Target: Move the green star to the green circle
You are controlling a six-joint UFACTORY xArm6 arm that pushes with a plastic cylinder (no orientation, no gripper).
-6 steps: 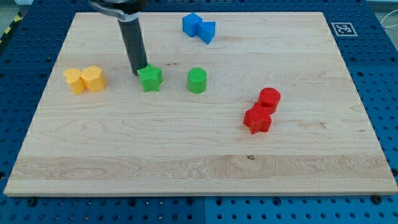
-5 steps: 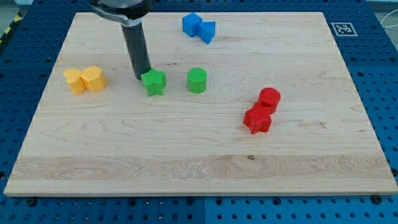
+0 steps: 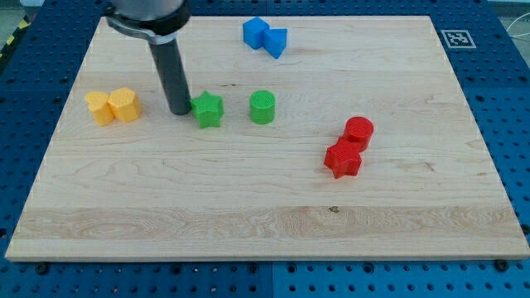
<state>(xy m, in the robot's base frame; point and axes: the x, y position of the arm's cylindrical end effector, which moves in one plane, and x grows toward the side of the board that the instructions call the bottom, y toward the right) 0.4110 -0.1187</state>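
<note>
The green star [image 3: 208,109] lies on the wooden board [image 3: 265,207], left of centre. The green circle [image 3: 262,107] stands a short gap to its right, level with it. My tip [image 3: 180,110] rests on the board right at the star's left side, touching or nearly touching it. The dark rod rises from there toward the view's top left.
Two yellow blocks [image 3: 113,106] sit side by side at the view's left of my tip. Two blue blocks [image 3: 265,36] lie near the view's top. A red circle [image 3: 358,132] and a red star [image 3: 343,157] touch at the view's right.
The green star slid a little to the right, toward the green circle. My tip moved from the star's upper left down to its left side.
</note>
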